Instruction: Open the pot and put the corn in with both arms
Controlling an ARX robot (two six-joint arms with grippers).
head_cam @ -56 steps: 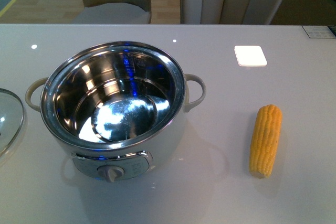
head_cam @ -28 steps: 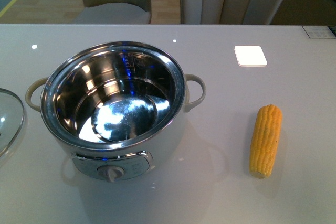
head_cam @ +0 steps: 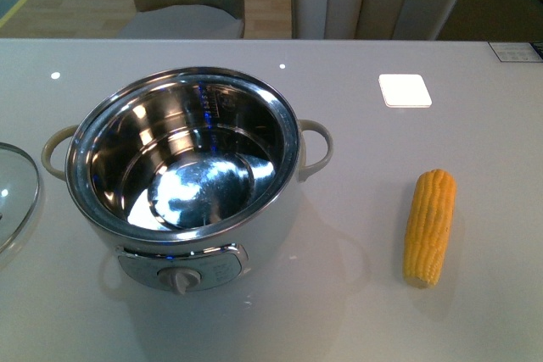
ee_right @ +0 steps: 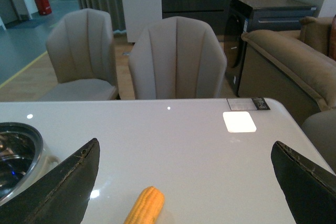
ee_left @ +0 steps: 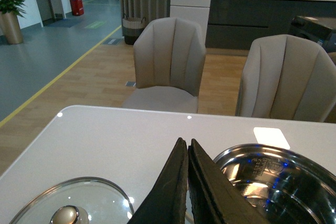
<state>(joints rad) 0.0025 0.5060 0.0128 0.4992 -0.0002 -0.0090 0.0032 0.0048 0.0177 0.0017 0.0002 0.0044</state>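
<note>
Lying ahead of spread right pincer (ee_right: pixel 184 145): corn (ee_right: pixel 144 206) | left pincer (ee_left: pixel 187 143) pressed together

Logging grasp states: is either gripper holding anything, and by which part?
Nothing is held. The left gripper is shut empty, the right gripper open; the yellow corn cob lies untouched.

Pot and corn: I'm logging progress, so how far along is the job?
Done: the pot is open, its glass lid lying beside it. In hand: nothing; left claw shut and empty, right claw open, facing the corn. Left: grasp the corn and drop it in.
</note>
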